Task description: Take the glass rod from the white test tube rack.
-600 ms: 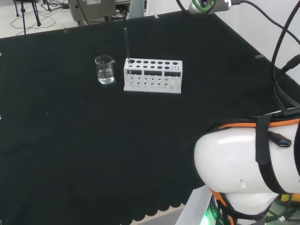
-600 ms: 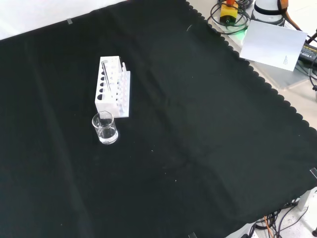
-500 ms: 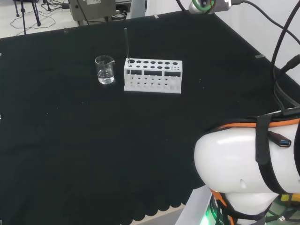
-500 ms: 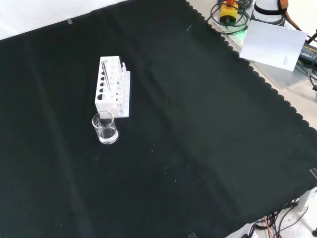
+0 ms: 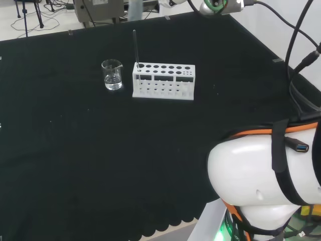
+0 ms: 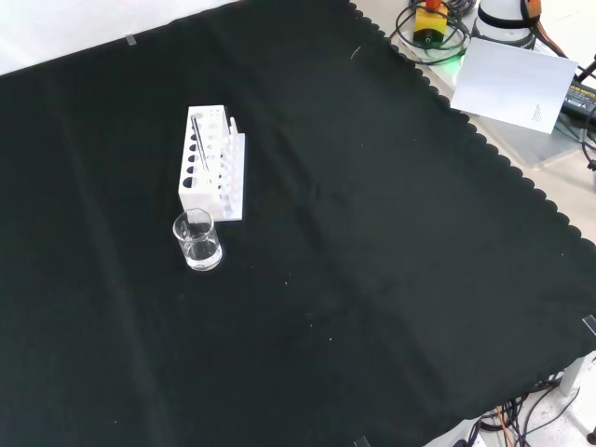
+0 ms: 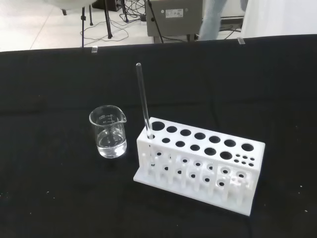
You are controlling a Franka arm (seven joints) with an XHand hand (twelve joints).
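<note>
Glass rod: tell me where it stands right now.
The glass rod stands upright in a corner hole of the white test tube rack, at the end nearest the beaker; in the head view, that is the rack's left end.

In the head view the arm's big white link (image 5: 261,186) bulks at the near right, rounded, with an orange seam and black straps running across it. Farther along, at the far edge of that view, another part of the arm (image 5: 220,6) shows with black cables trailing from it down the right side.
</note>
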